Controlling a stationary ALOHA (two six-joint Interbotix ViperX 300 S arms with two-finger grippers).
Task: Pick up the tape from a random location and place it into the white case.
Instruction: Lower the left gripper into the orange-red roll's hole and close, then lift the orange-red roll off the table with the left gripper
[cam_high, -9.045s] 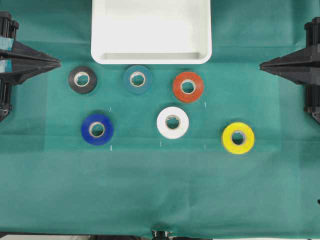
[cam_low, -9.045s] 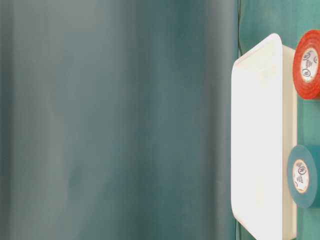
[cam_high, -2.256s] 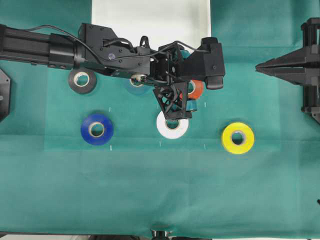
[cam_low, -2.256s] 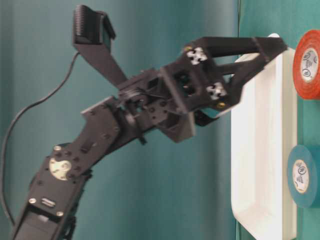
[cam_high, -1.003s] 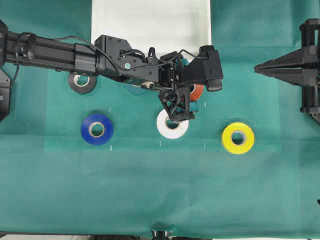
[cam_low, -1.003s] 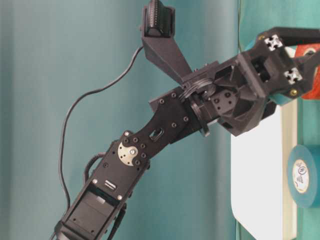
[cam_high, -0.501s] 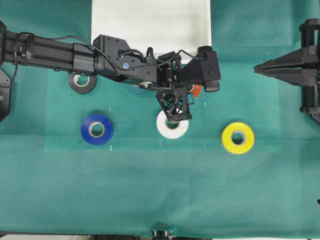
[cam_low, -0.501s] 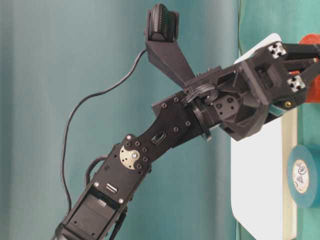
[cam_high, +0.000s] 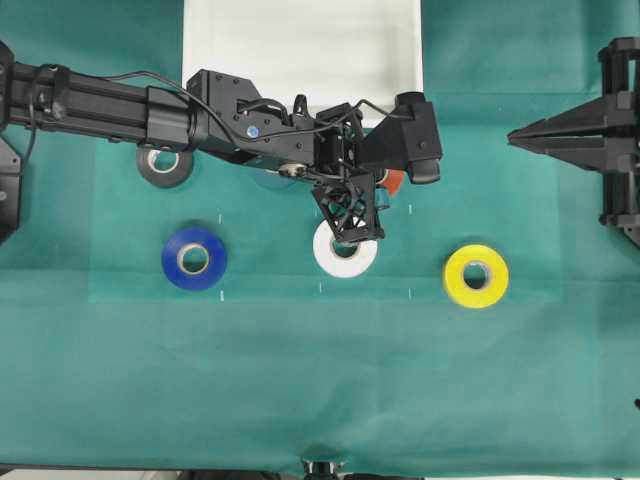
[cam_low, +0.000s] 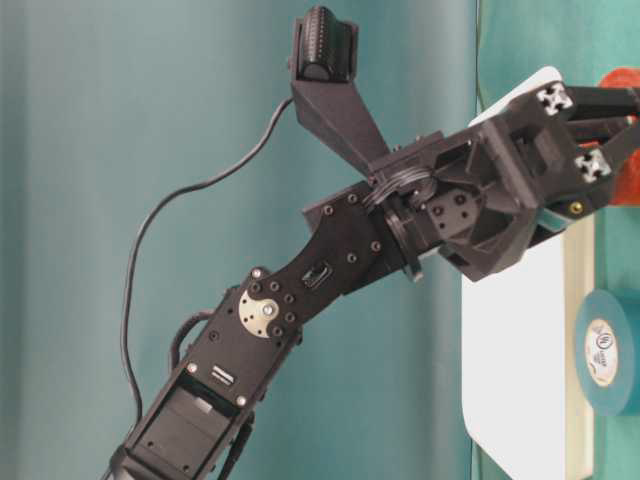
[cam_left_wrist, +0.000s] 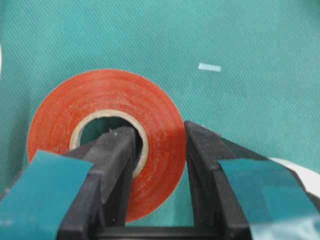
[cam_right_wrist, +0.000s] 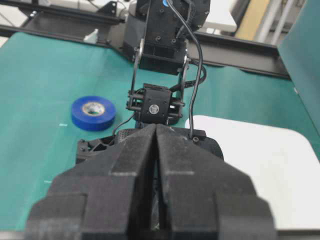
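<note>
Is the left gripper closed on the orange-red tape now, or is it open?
Closed on it. In the left wrist view one finger sits inside the core of the tape and the other presses the ring's outer edge, so the left gripper pinches the ring's wall.

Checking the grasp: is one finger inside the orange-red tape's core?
Yes: the left wrist view shows one finger inside the orange-red tape core, the other outside its rim.

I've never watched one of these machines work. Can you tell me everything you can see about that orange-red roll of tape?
The tape is a flat orange-red ring with a pale inner core, looking like glossy plastic tape. It lies flat on the green cloth. The left gripper has its jaws shut on one side of the ring, one inside the core, one outside. From overhead the arm hides nearly all of it, just below the white case.
</note>
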